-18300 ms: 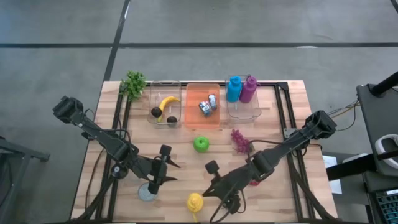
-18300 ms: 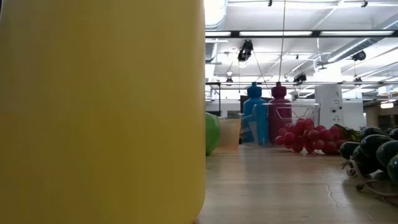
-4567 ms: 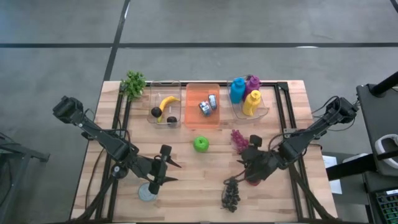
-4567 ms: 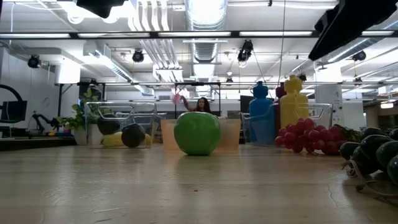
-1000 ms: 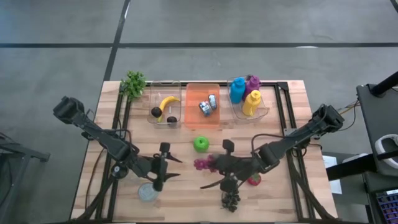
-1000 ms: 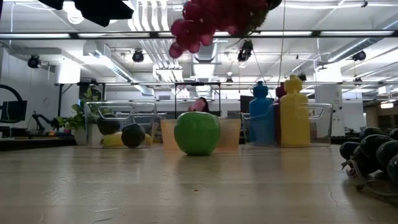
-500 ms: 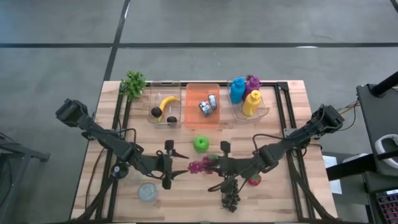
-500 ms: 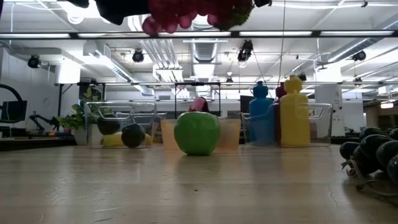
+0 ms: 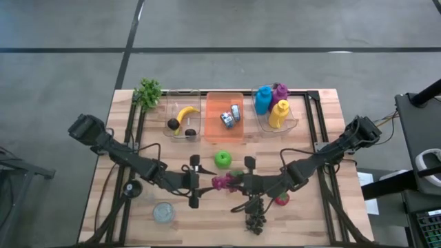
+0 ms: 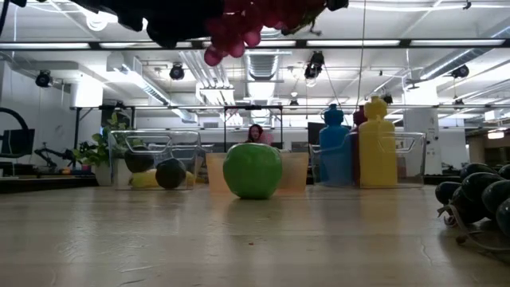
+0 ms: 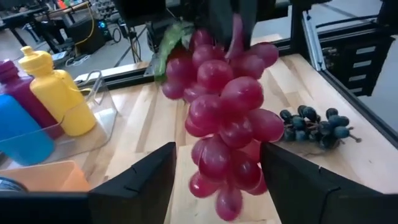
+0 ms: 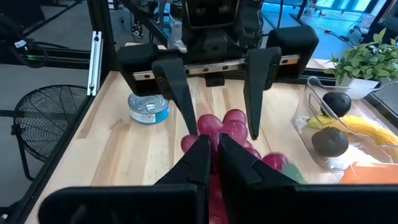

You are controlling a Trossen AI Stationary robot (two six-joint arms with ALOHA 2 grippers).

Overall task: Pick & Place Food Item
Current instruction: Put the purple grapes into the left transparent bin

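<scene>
Red grapes [image 9: 222,182] are held aloft over the counter [image 9: 200,213] by the right gripper [image 9: 235,182], clamped on the stem. The bunch is flanked by the spread fingers of the left gripper [image 9: 200,184], with no contact seen. A green apple [image 9: 222,160] is seen just behind the grapes.

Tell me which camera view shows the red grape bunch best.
The left wrist view: the red grape bunch hangs large and whole between the left gripper's open fingers. The high view shows a small cluster; the low view cuts it off at the top; the right wrist view's own fingers partly cover it.
</scene>
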